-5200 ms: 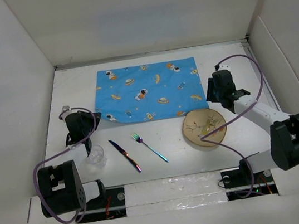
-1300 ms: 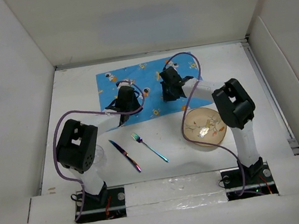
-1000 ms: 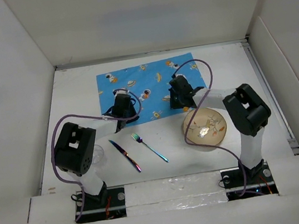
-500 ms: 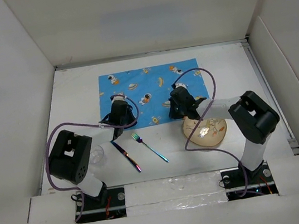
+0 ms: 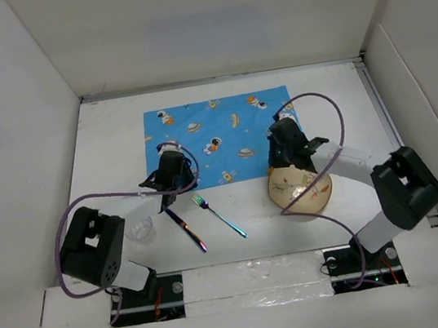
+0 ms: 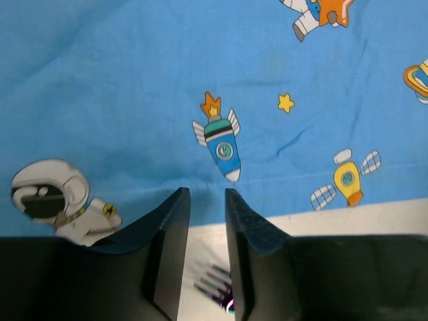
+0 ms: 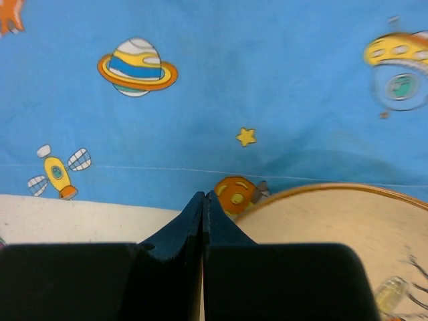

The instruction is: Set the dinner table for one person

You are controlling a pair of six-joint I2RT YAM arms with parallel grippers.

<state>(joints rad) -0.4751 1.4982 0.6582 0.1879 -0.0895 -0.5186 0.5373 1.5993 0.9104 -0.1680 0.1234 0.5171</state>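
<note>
The blue astronaut placemat (image 5: 219, 135) lies flat on the white dinner table (image 5: 342, 104). My left gripper (image 5: 174, 181) hovers at the mat's near edge, its jaws slightly open with nothing between them. In the left wrist view the left gripper (image 6: 206, 194) sits over the placemat (image 6: 200, 80) hem, with the fork (image 6: 217, 289) tines below it. My right gripper (image 5: 283, 153) is shut and empty at the far rim of the tan plate (image 5: 301, 191). The right wrist view shows the right gripper (image 7: 204, 195) beside the plate (image 7: 334, 227), which overlaps the placemat (image 7: 234, 87) edge.
An iridescent fork (image 5: 218, 215) and knife (image 5: 184, 228) lie side by side on the table, near of the mat. A clear glass (image 5: 141, 231) stands left of the knife, close to the left arm. White wall panels enclose the table.
Both grippers have drawn back from over the placemat to its near edge. The right one has shifted right to the plate's rim. The left jaws have parted a little.
</note>
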